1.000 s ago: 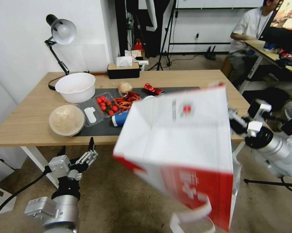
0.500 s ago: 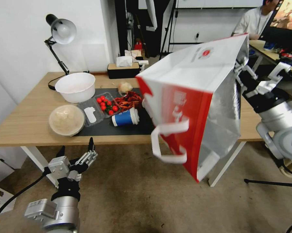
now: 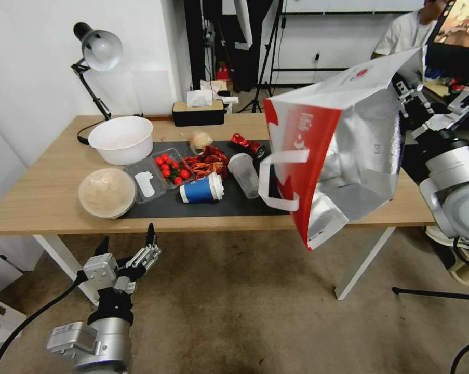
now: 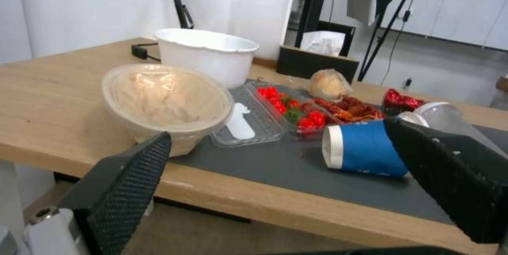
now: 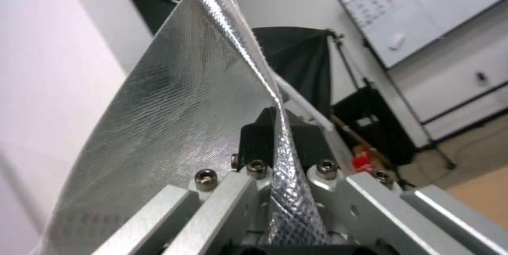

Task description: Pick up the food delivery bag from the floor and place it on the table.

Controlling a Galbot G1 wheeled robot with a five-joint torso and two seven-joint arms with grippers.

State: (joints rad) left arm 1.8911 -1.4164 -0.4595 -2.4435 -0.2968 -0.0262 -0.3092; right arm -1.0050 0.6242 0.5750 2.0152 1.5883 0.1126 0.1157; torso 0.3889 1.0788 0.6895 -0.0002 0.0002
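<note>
The large white paper food delivery bag with red sides and foil lining (image 3: pixel 343 150) is being held tilted, its rim pinched by the right gripper (image 3: pixel 406 98), above the light-wood table (image 3: pixel 42 187); the left gripper (image 3: pixel 128 246) is being kept spread below the table edge.

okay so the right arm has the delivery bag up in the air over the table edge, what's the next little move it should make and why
Probably carry the food delivery bag a little farther over the table, then lower it. The right gripper pinches the bag's foil rim, and the bag hangs tilted, its lowest corner past the table's near edge. The bare wood at the right end looks free; the clear plastic cup lies close by.
</note>
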